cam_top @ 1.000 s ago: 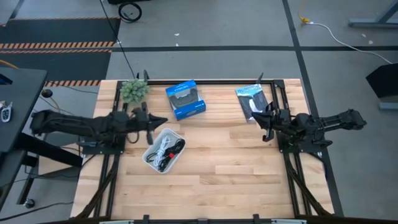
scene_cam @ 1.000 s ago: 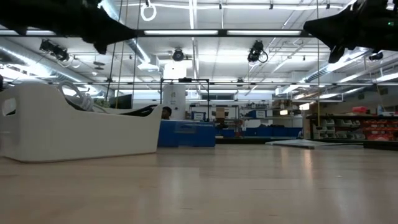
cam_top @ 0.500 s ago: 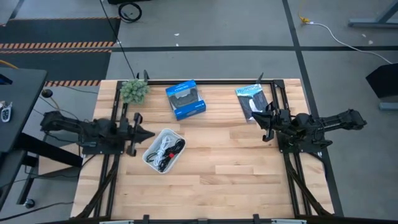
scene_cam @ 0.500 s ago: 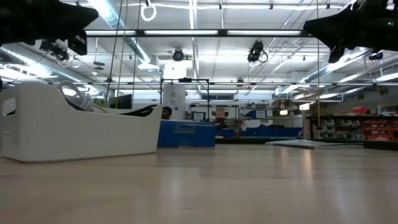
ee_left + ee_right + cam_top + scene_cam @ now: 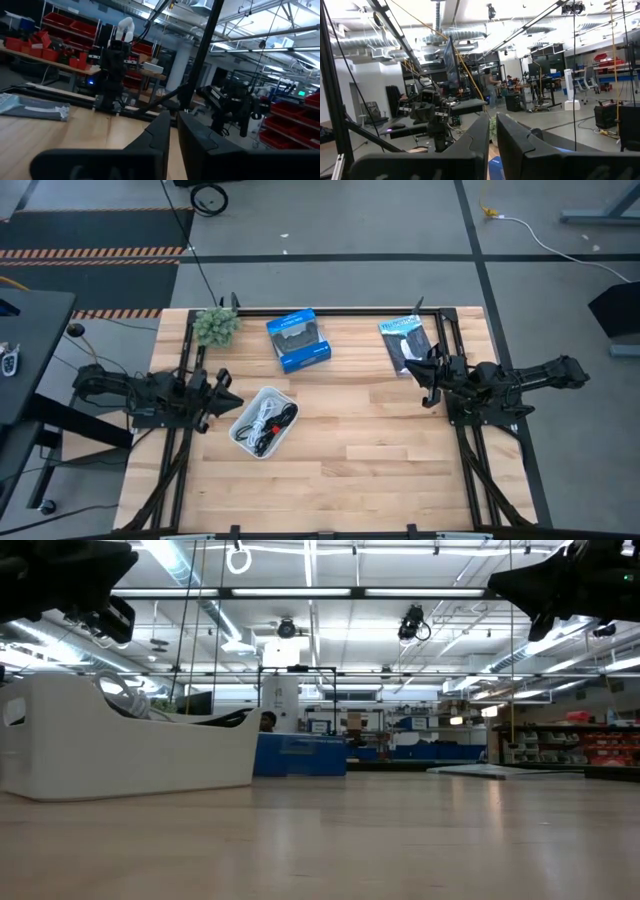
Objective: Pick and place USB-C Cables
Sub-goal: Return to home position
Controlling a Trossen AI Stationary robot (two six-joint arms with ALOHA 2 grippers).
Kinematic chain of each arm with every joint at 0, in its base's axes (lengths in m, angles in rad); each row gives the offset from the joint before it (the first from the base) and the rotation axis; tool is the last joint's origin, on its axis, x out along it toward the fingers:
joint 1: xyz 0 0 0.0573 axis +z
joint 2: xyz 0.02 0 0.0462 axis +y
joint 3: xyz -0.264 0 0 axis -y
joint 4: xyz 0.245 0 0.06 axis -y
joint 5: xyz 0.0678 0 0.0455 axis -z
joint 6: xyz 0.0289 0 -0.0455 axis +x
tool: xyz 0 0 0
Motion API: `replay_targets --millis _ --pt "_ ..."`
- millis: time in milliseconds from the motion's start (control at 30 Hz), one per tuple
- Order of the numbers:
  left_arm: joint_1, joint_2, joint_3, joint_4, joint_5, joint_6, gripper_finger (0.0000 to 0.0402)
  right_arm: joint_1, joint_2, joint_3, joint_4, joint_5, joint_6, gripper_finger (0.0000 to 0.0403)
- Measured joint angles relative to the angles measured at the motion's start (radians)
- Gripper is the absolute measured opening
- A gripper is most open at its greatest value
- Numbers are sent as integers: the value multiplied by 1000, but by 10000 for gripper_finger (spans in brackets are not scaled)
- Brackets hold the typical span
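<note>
Tabletop bin (image 5: 243,416) holds USB-C cables (image 5: 268,422) beside left gripper (image 5: 224,389); print on packet (image 5: 405,343) illegible.

Grey concrete floor (image 5: 350,240), hazard-striped mat (image 5: 90,232), ceiling strip lights (image 5: 300,592), shelves of red bins (image 5: 75,27)

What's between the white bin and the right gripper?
Nothing: the high view shows only bare tabletop between the white bin and the right gripper.

pale wood-plank table (image 5: 380,450) in a black metal frame, 4 things sitting on it, small white plastic bin (image 5: 238,427) left of centre, blue cardboard box (image 5: 298,340) by the far edge, flat black packet with white print (image 5: 405,343) far right, fuzzy little green plant (image 5: 215,325) in the far-left corner
</note>
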Motion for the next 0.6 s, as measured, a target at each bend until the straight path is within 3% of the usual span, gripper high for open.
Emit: replay_targets --millis 600 --pt "0 0 0 0 0 4 48 0 0 0 0 0 0 39"
